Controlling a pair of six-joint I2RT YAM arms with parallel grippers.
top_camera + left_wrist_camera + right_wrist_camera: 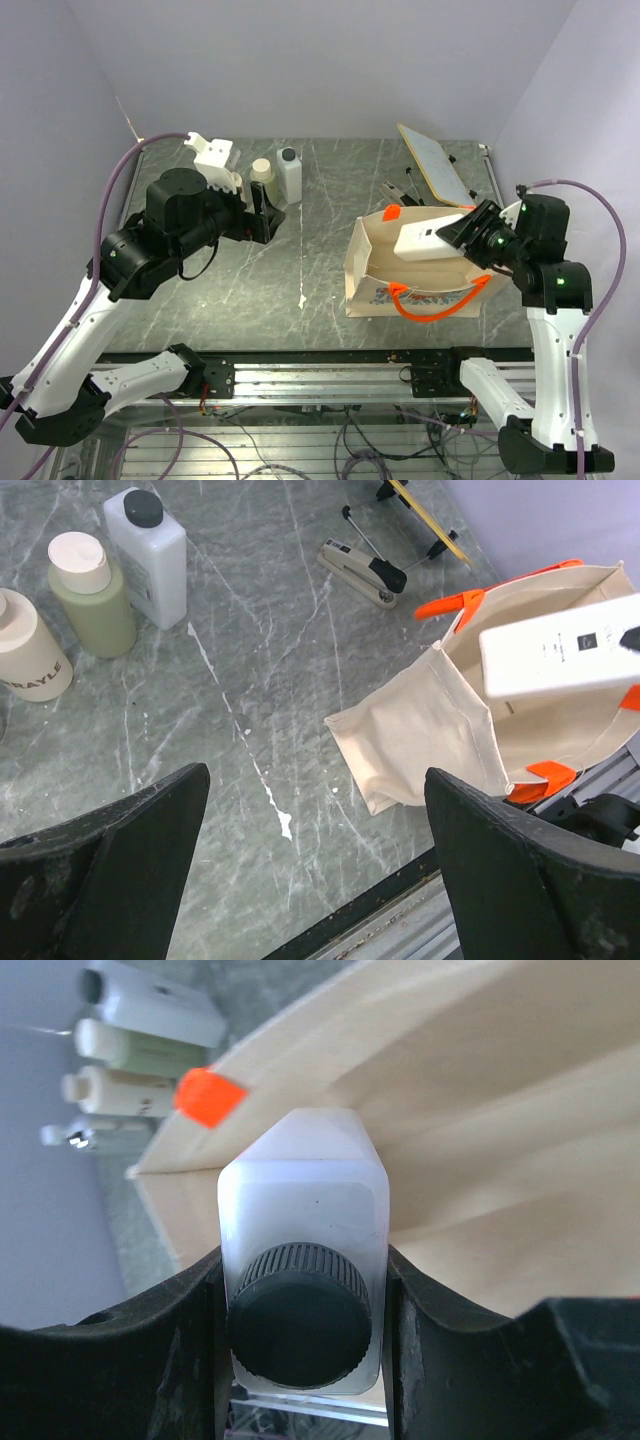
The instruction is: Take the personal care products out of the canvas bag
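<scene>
My right gripper (463,232) clamps the white bottle (428,242) over the canvas bag (372,292)'s open rim; left gripper (268,211) spread wide, 4 bottles (92,595) beyond.

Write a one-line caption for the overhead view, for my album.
Right gripper holds a white bottle over the open canvas bag; other bottles stand near the open left gripper.
</scene>
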